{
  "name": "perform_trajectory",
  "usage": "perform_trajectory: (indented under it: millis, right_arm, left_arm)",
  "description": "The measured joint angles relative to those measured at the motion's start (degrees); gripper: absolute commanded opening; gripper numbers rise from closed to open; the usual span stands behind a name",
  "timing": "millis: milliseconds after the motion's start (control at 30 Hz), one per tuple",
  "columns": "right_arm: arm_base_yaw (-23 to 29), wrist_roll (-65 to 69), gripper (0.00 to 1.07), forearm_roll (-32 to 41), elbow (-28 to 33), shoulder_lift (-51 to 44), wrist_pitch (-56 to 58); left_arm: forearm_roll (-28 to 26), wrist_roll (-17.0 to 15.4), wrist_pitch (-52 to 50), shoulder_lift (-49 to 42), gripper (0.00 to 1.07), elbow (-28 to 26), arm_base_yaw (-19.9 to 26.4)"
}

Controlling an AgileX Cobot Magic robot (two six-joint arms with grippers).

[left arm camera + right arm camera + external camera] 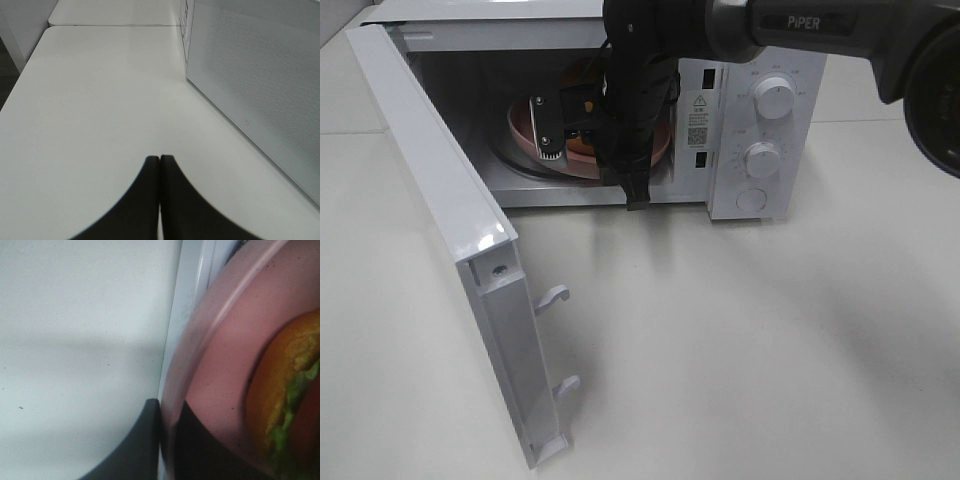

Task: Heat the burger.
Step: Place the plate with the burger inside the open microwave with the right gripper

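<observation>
Clenched on the rim of the pink plate [220, 350], my right claw [167, 409] holds it inside the microwave [760, 110], upper middle of the high view, burger [287, 390] aboard. Withdrawing before unclenching could drag both out.

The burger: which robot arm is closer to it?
Right. The right gripper pinches the rim of the pink plate beside the burger, inside the microwave; the left gripper sits shut over the table outside it.
</observation>
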Motion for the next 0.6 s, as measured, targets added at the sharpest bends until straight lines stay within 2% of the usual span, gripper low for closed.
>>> perform_trajectory:
  millis: [333, 433, 467, 500, 533, 567, 600]
  right_arm:
    - [0.0, 3.4, 0.01, 1.9, -0.4, 0.6, -0.1]
    - [0.0, 4.6, 0.07, 1.9, -0.4, 0.6, -0.5]
    - [0.0, 6.2, 0.14, 2.0, -0.5, 0.6, -0.8]
    - [0.0, 6.2, 0.14, 2.0, -0.5, 0.6, -0.8]
    - [0.0, 8.5, 0.23, 2.1, -0.5, 0.6, -1.0]
    - [0.0, 10.1, 0.28, 2.2, -0.5, 0.6, -1.0]
    - [0.0, 10.1, 0.28, 2.2, -0.5, 0.6, -1.0]
  left_arm:
    - [0.0, 0.0, 0.0, 0.0, 0.00, 0.0, 0.0]
    - [0.0, 0.0, 0.0, 0.0, 0.00, 0.0, 0.0]
    - [0.0, 0.0, 0.0, 0.0, 0.00, 0.0, 0.0]
    - [0.0, 0.0, 0.0, 0.0, 0.00, 0.0, 0.0]
    - [0.0, 0.0, 0.0, 0.0, 0.00, 0.0, 0.0]
    - [0.0, 0.0, 0.0, 0.0, 0.00, 0.0, 0.0]
    - [0.0, 0.0, 0.0, 0.0, 0.00, 0.0, 0.0]
